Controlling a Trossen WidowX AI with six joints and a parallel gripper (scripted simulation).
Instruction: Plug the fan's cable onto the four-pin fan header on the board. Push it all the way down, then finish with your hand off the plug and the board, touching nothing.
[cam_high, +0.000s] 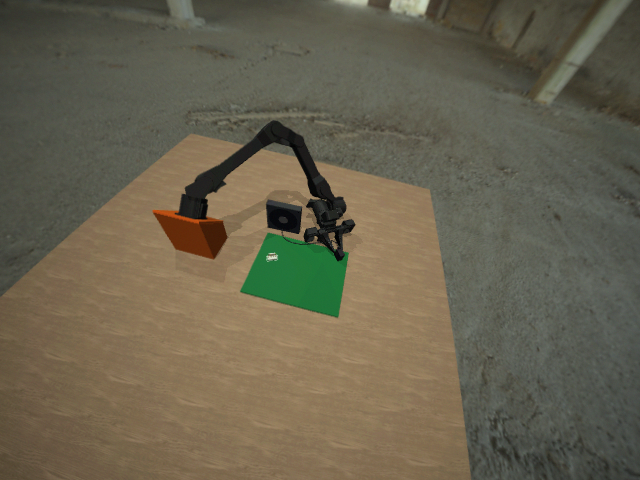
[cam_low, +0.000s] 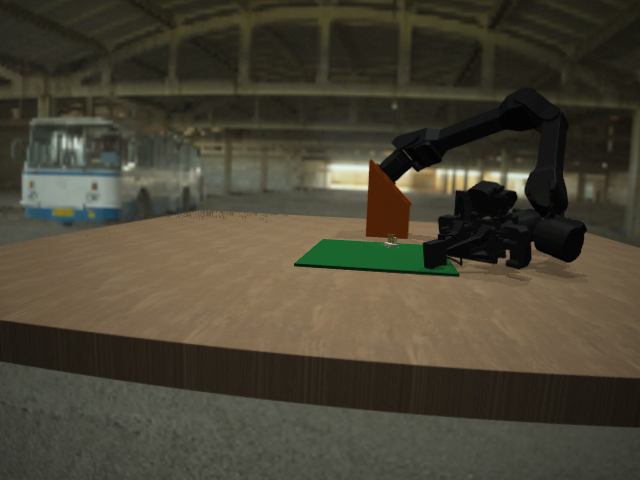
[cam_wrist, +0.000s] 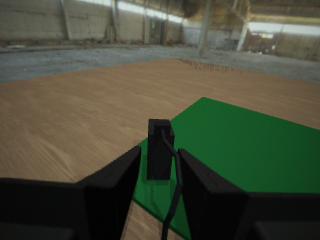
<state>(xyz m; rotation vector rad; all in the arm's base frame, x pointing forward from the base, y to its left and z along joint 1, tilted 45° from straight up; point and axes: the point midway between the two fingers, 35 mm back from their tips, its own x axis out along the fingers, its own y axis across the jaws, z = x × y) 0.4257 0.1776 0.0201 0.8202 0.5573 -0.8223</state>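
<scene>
End effector (cam_high: 334, 249) (cam_low: 448, 250) (cam_wrist: 159, 152): my fingers stand slightly apart, a gap either side of the plug (cam_high: 339, 255) (cam_low: 434, 254) (cam_wrist: 160, 156). Top view: plug upright at the board's (cam_high: 297, 279) (cam_low: 356, 255) (cam_wrist: 240, 135) far right corner, well apart from the header (cam_high: 271, 256) (cam_low: 391, 243), far left. Cannot tell whether plug touches board. Cable (cam_high: 294, 242) (cam_wrist: 178, 175) runs to the fan (cam_high: 283, 217), upright beyond the board on the counter (cam_high: 206, 361) (cam_low: 258, 315) (cam_wrist: 65, 120).

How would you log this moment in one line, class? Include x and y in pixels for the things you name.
gripper (cam_high: 336, 250) (cam_low: 447, 249) (cam_wrist: 159, 152): slightly open, at plug | plug (cam_high: 339, 255) (cam_low: 435, 254) (cam_wrist: 155, 162): upright, by board's (cam_high: 299, 281) (cam_low: 361, 256) (cam_wrist: 245, 145) corner | four-pin fan header (cam_high: 271, 257) (cam_low: 391, 243): unplugged | task: unfinished
</scene>
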